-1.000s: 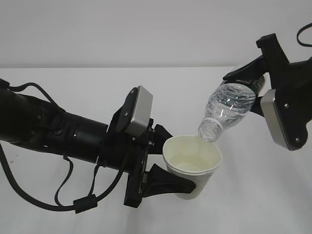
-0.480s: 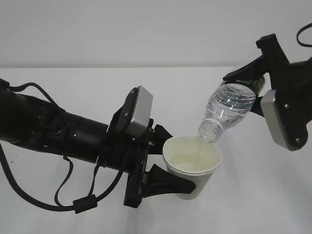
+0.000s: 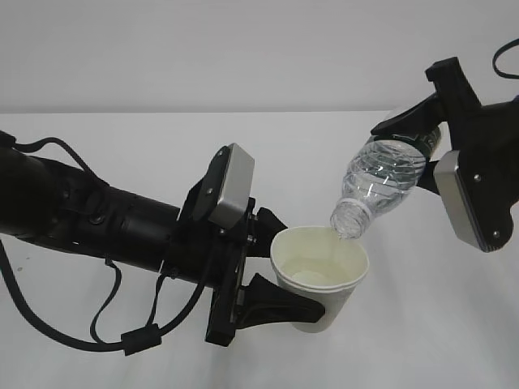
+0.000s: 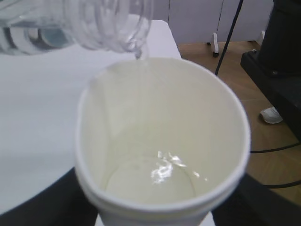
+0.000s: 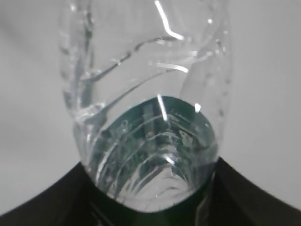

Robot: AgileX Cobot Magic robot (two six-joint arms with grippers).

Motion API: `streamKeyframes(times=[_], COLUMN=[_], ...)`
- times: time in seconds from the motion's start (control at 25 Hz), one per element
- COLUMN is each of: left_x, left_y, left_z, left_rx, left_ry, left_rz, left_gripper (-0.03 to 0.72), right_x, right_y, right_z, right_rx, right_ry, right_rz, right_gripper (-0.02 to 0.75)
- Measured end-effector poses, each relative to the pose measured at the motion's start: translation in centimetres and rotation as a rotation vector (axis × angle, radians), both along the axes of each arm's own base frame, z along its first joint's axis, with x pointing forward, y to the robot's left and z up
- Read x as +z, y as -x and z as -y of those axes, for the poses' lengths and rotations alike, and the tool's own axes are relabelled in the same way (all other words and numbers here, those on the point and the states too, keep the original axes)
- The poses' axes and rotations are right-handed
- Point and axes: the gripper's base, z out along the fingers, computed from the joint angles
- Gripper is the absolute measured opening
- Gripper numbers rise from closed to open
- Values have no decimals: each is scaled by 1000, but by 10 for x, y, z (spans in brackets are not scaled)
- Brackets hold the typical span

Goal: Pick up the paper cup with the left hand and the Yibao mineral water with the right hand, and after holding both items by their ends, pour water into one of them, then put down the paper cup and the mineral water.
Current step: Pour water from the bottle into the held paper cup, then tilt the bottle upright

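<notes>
Paper cup (image 3: 318,279): it is sitting upright in the left pincer (image 3: 272,267), raised off the white counter (image 3: 122,138) near the middle of the exterior view.
Left pincer state: its two black curved fingers (image 3: 280,304) are clamping on the cup's wall from either side, just below the rolled rim.
Yibao mineral water (image 3: 377,182): the bottle is hanging tilted steeply, neck down and to the left, its capless mouth hovering just above the far edge of the cup's rim.
Right pincer (image 3: 426,142): it is gripping the bottle at its base end, around the dark green label; the right wrist view is showing black fingers pressing on both sides of the ribbed plastic (image 5: 150,160).
Done so far: both items are looking lifted and held by their ends, and pouring is looking under way.
Evidence of pouring: in the left wrist view a thin clear stream is running from the bottle mouth (image 4: 134,44) down the inner wall, and a shallow pool is glinting on the cup's floor (image 4: 157,176).
Fill level: the cup is looking only slightly filled; plenty of water is showing in the bottle's body.
Left to do: finishing the pour, righting the bottle, then setting both cup and bottle down on the counter.
Cup's look: small, white, tapered, with a pale cream interior and a slightly oval mouth under the squeeze.
Bottle's look: small, clear, ribbed, taller than the cup.
</notes>
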Motion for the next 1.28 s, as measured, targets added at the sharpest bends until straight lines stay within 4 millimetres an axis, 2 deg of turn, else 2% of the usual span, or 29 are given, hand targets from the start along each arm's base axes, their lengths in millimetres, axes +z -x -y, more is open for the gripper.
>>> streamKeyframes(times=[1.28], left_x=[0], left_y=[1], left_z=[0], left_rx=[-7], left_ry=[-4], left_rz=[3], left_gripper=[467], right_x=[0], right_y=[0], right_z=[0], right_rx=[9], right_ry=[14], right_rz=[6], right_gripper=[435])
